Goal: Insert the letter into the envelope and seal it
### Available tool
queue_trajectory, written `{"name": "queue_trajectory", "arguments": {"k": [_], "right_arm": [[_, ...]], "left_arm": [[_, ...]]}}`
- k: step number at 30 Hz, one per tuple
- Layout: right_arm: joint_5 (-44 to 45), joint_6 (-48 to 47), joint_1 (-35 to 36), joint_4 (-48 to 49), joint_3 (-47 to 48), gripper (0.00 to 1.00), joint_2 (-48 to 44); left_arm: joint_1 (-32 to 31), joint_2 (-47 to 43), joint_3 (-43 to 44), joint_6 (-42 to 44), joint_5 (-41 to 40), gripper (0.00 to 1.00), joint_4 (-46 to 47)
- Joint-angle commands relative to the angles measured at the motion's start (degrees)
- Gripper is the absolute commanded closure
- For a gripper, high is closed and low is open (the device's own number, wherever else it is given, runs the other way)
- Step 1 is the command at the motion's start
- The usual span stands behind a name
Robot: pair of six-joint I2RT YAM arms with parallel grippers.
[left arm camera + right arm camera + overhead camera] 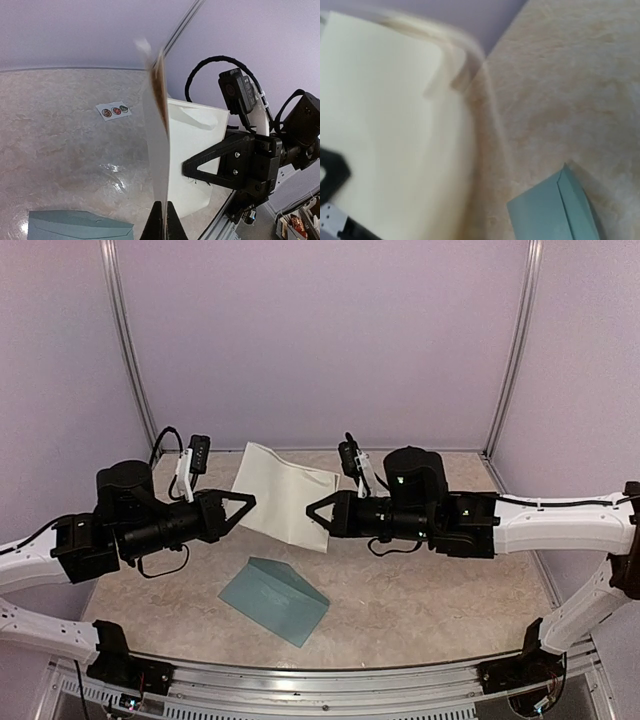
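The letter hangs in the air between my two grippers, its plain pale side showing. My left gripper is shut on its left edge; in the left wrist view the jaws pinch the sheet edge-on. My right gripper holds the sheet's right lower edge, and it shows as a black triangle against the paper. In the right wrist view the letter fills the left side, blurred, and the fingers are out of view. The teal envelope lies flat on the table below, also in both wrist views.
A white strip of round stickers lies on the table toward the back. The beige table is walled by lilac panels at the back and sides. A metal rail runs along the near edge.
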Motion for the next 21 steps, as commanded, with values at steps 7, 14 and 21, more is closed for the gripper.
{"name": "queue_trajectory", "arguments": {"k": [7, 14, 21], "right_arm": [[1.94, 4.25, 1.1, 0.18, 4.39, 1.0, 3.62], [-1.73, 5.92, 1.16, 4.99, 3.95, 1.0, 5.15], [-0.29, 7.35, 1.15, 7.56, 1.9, 1.0, 3.4]], "left_arm": [[-7.52, 10.74, 8.34, 3.57, -16.22, 1.0, -12.21], [-8.08, 13.34, 8.2, 5.09, -10.53, 1.0, -6.89], [-9.74, 17.62, 10.88, 4.98, -14.3, 1.0, -11.03]]}}
